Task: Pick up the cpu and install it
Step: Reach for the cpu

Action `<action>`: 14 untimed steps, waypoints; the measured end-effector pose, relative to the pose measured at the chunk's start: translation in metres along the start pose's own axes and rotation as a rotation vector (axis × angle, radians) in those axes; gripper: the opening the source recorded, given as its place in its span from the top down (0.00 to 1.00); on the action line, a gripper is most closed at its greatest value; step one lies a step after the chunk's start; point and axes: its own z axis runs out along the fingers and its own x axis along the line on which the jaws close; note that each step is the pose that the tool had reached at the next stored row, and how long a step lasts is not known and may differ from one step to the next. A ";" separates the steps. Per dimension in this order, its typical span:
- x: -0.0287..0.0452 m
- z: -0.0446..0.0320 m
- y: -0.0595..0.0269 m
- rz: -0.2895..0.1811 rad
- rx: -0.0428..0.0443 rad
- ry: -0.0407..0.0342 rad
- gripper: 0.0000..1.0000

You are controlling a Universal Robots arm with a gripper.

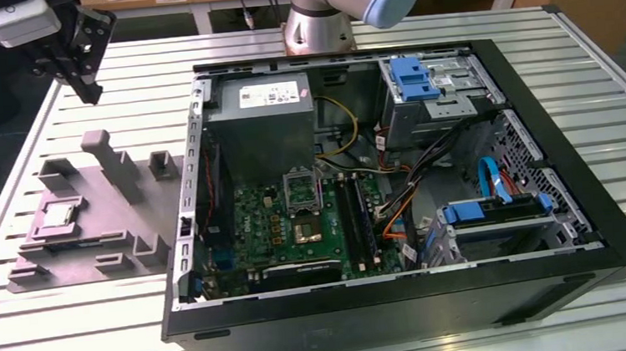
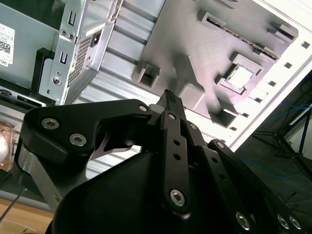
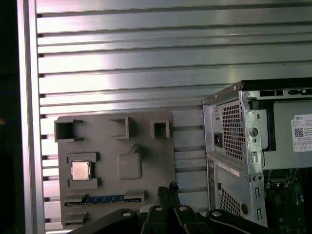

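Observation:
The cpu (image 1: 59,215) is a small silvery square lying flat in a recess of the grey-purple tray (image 1: 115,220), at the exterior view's left, beside the open computer case. It also appears in both wrist views as the cpu (image 2: 240,76) (image 3: 80,170), still seated in the tray (image 3: 146,146). My gripper (image 1: 91,91) hangs high above the table behind the tray, well clear of the chip. Its black fingers (image 2: 169,97) are pressed together with nothing between them. The metal-framed socket (image 1: 307,226) sits on the green board inside the case.
The open case (image 1: 412,293) fills the middle of the slatted metal table (image 1: 68,329). Inside it are a grey power-supply box (image 1: 269,112), loose cables (image 1: 404,193) and blue-tabbed drive bays (image 1: 495,211). Raised blocks (image 1: 111,162) stand up from the tray. The arm's base (image 1: 318,24) stands behind the case.

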 end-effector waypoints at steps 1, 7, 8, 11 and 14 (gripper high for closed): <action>0.0007 0.0000 0.0000 0.000 0.0000 0.0000 0.89; 0.0051 -0.0001 -0.0004 0.000 0.0000 0.0000 0.89; 0.0055 0.0000 -0.0004 0.000 0.0000 0.0000 0.89; 0.0068 0.0000 -0.0005 0.000 0.0000 0.0000 0.89; 0.0083 0.0000 -0.0006 0.000 0.0000 0.0000 0.89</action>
